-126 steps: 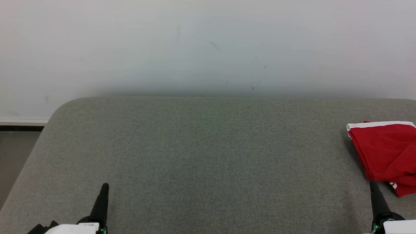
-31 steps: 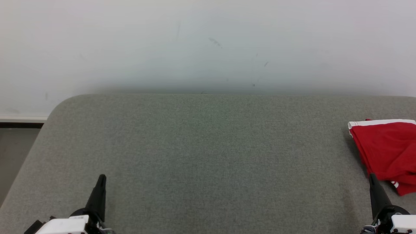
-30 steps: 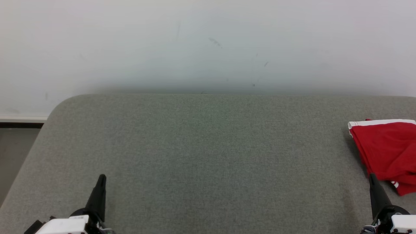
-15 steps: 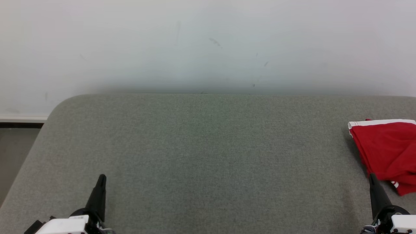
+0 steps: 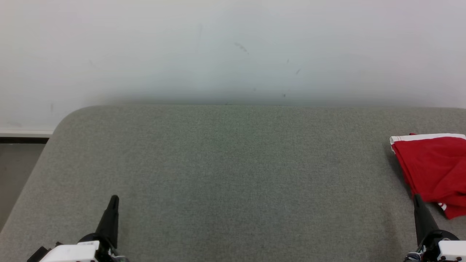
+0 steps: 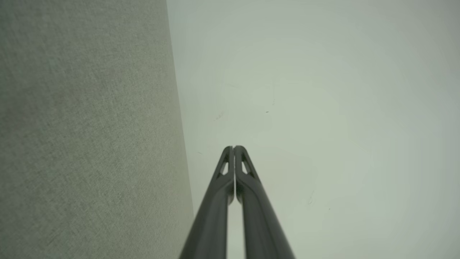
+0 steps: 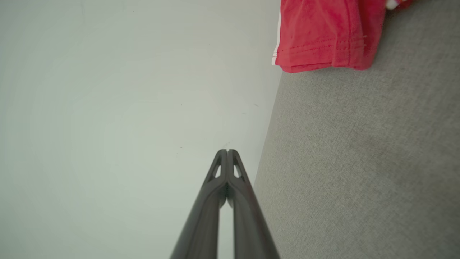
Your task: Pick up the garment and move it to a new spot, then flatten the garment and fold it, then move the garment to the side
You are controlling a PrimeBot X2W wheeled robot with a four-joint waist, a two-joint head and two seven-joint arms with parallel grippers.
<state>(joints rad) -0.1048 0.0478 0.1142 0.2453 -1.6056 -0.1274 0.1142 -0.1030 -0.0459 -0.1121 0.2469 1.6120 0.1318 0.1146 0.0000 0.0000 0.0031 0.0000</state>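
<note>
The garment (image 5: 435,171) is red with a white edge band and lies folded at the far right of the grey cushioned surface (image 5: 233,174), cut off by the head view's right edge. Its hemmed end (image 7: 323,34) shows at the top of the right wrist view. My right gripper (image 5: 417,198) stands shut at the lower right, its tip just short of the garment's near edge and holding nothing. In its own wrist view, the right gripper (image 7: 227,151) has its fingers pressed together. My left gripper (image 5: 114,199) is shut and empty at the lower left, also seen closed in the left wrist view (image 6: 233,147).
A pale wall (image 5: 233,51) rises behind the surface. The surface's rounded left corner (image 5: 69,116) drops to a strip of floor (image 5: 14,174) with a dark baseboard. Bare grey fabric stretches between the two grippers.
Over the last second nothing has visibly moved. Compared with several seconds ago, the head view has shifted slightly, so both grippers and the garment sit a little differently in it.
</note>
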